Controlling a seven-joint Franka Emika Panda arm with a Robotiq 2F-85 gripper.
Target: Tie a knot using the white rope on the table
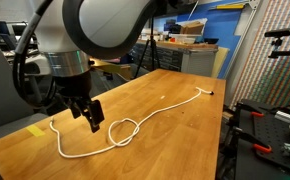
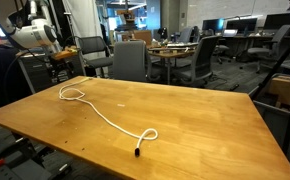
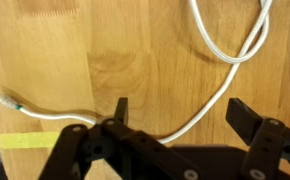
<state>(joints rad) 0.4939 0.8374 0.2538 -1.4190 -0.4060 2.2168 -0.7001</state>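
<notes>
Exterior view, arm close by
- Pincer: your black two-finger gripper point(image 1: 89, 120) hangs low over the near-left part of the table. Its fingers are spread and hold nothing.
- Rope: you have one long thin white rope point(image 1: 168, 107) lying flat on the large light-brown wooden plank table point(image 1: 175, 135). One end curves just beside the gripper. There is one closed loop near the rope's middle. The dark-tipped far end lies near the table's right edge.
- Tape: one small yellow tape piece point(image 1: 35, 130) sits at the left edge.
- Writing: anything printed in the background is too small to read.

Exterior view, from across the table
- Rope: the rope point(image 2: 107, 118) runs diagonally across the table point(image 2: 195, 120). It shows one loop at the far-left end and one curl at the near edge that ends in a dark tip.
- Arm: the white robot arm point(image 2: 33, 38) stands at the far-left corner. The pincer seems lost in the clutter there, so you cannot judge it from here.

Wrist view
- Pincer: the gripper point(image 3: 185, 112) shows two dark fingers point(image 3: 120, 110) set wide apart, gripping nothing.
- Rope: the rope point(image 3: 233, 61) lies on the table point(image 3: 135, 50), passing under the gap between the fingers. One loop shows at the upper right and one tipped end at the left.
- Tape: the tape piece point(image 3: 25, 140) lies just below that end.
</notes>
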